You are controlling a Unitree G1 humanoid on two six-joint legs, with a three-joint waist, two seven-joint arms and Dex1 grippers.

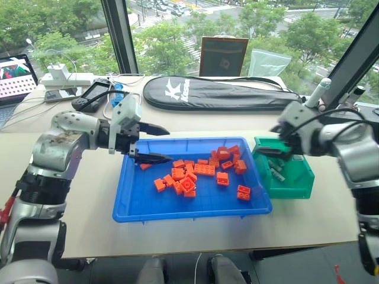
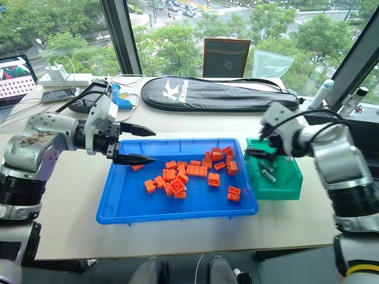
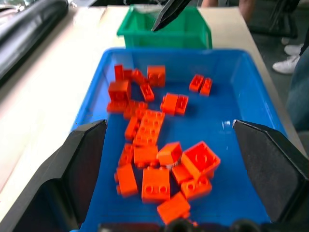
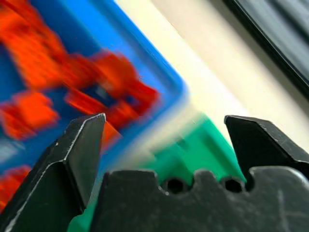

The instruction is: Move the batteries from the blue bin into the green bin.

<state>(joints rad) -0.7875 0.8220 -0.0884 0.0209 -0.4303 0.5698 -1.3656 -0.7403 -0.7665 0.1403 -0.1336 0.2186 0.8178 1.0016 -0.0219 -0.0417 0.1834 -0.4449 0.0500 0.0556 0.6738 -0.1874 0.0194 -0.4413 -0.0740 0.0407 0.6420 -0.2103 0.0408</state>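
Now my right gripper point(image 2: 260, 149), fingers spread and empty, hangs at the green bin point(image 2: 287, 186) at frame right where the batteries point(image 2: 267, 171) lie, while my left gripper point(image 2: 141, 144), open and empty, hovers at the blue bin point(image 2: 124, 204) upper-left corner.

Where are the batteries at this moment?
In the left eye view, the batteries lie inside the green bin, right of the blue bin, below the right gripper.

A long black racket bag point(image 1: 219, 93) lies on the table point(image 1: 89, 195). It bears a white "K" logo with small lettering beside it, too small to read.
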